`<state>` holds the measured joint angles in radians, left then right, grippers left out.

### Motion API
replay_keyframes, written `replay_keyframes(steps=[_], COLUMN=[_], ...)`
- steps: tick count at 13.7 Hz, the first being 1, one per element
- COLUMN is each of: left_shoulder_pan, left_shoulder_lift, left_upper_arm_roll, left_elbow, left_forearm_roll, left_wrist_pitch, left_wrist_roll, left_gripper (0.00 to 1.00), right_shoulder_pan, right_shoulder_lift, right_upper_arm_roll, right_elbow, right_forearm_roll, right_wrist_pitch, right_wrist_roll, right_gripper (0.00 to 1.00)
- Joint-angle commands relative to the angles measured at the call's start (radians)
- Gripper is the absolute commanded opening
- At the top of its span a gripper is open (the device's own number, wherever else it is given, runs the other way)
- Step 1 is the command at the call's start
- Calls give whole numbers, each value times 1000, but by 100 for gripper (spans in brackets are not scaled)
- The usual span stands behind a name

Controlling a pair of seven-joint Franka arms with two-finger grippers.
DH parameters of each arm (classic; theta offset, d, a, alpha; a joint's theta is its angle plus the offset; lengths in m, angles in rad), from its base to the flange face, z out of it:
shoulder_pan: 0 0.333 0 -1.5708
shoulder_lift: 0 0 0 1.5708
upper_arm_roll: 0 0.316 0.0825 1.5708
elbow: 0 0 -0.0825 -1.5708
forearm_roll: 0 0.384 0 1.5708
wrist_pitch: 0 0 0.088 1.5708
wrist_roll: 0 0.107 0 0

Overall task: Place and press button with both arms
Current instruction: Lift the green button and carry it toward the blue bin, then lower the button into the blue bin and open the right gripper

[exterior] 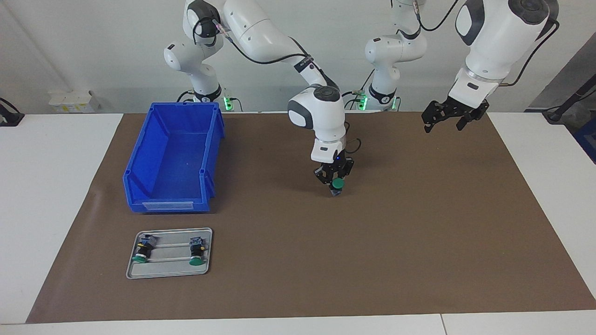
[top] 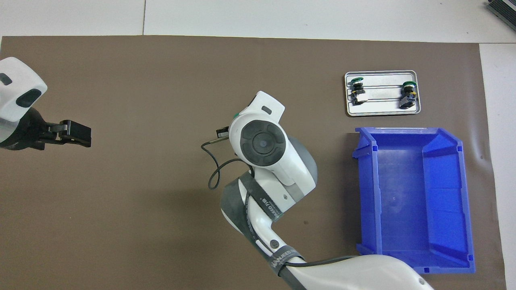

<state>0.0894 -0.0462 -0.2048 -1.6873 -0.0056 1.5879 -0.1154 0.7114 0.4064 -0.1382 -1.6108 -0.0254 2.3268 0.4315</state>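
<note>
My right gripper (exterior: pixel 335 180) points down over the middle of the brown mat (exterior: pixel 419 223) and is shut on a button (exterior: pixel 338 185) with a green cap. The button's lower end is well above the mat. In the overhead view the right arm's wrist (top: pixel 262 141) hides this gripper and the button. My left gripper (exterior: pixel 443 123) (top: pixel 75 133) hangs open and empty in the air over the mat's edge at the left arm's end, where that arm waits.
A metal tray (exterior: pixel 170 269) (top: pixel 382 110) holds two more green-capped buttons (exterior: pixel 141 251) (exterior: pixel 197 252) at the right arm's end, farther from the robots. A blue bin (exterior: pixel 139 153) (top: pixel 447 209) stands empty beside it, nearer to the robots.
</note>
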Motion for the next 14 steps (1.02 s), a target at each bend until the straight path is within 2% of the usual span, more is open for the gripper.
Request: replay_keyframes(steps=[1,4,8,11,14], left_shoulder_pan=[10,10,9,9,9], left_shoulder_lift=[-18,-18,-18,-18,-18], left_upper_arm_roll=[-5,-5,-5,-5,-5], left_elbow=[-18,-18,-18,-18,-18], left_forearm_roll=[13,13,13,13,13], left_wrist_pitch=[1,1,1,1,1], left_wrist_roll=[0,0,0,0,0], left_gripper=[100,100,100,100,100], right_shoulder_pan=[-113,-257,-498,-605,-642], right_shoulder_lift=[-115,-237,-388,-470,-567], right_upper_arm_roll=[15,17,17,17,15], right_elbow=[-34,-87,-237,-413,-677], right_forearm_roll=[-22,-19,-5,-4,-2], right_wrist_pitch=[-88,-200,-296,-230,-34], right_wrist_roll=[-89,-294,-639,-717,-715], right_gripper=[0,0,0,0,0])
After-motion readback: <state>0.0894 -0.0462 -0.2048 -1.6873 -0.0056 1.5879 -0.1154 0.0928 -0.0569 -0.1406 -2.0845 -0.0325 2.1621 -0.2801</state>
